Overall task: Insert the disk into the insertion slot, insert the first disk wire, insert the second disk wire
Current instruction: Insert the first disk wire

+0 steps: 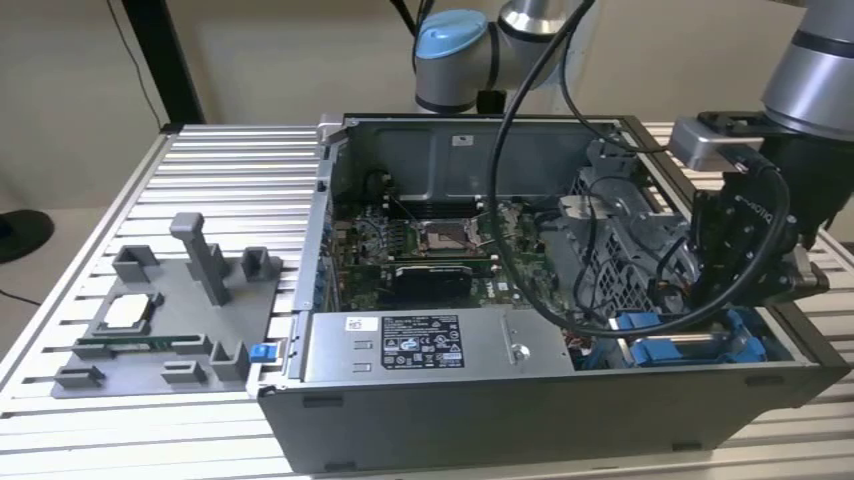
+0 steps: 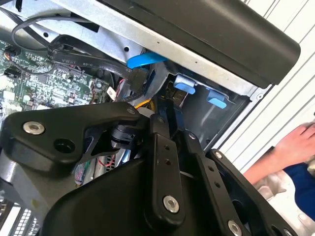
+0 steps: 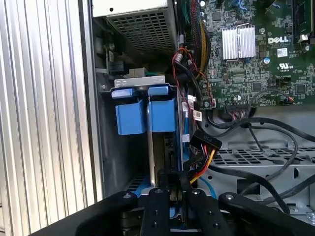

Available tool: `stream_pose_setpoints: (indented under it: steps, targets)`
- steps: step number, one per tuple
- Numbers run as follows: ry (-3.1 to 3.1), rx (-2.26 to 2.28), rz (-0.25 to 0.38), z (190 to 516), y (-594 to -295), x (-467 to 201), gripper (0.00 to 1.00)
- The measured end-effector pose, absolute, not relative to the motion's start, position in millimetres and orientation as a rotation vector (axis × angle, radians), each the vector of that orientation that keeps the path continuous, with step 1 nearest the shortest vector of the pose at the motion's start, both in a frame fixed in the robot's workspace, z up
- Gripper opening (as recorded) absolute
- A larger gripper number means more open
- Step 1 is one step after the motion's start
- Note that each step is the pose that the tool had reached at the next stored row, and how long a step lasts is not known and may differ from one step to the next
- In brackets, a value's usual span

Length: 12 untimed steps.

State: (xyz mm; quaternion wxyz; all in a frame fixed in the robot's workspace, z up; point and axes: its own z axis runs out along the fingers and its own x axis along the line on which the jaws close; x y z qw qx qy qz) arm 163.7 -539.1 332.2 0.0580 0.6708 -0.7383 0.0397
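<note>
My pincer (image 3: pixel 174 184) is clamped narrow on the near edge of the disk (image 3: pixel 161 118), which runs straight ahead into the insertion slot (image 3: pixel 109 157).

I see a plain beige wall (image 1: pixel 267 60) behind the ribbed silver aluminium tabletop (image 1: pixel 214 170), a black upright post (image 1: pixel 163 60) at its far corner, and a round black base (image 1: pixel 16 235) on the pale floor (image 1: pixel 30 290).

My arm (image 1: pixel 817 70) reaches in from the far right, wrist bent downward; the gripper (image 1: pixel 731 290) hangs pointing straight down at the exterior view's near right.
</note>
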Motion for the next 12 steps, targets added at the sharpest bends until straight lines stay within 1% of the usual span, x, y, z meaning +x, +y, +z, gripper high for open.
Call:
stream_pose_setpoints:
  steps: [3,12]
  targets:
    - [-2.237,2.032,0.122,335.0,-539.1,163.7,0.0]
    - [-2.236,2.032,0.122,358.7,-539.0,163.8,0.0]
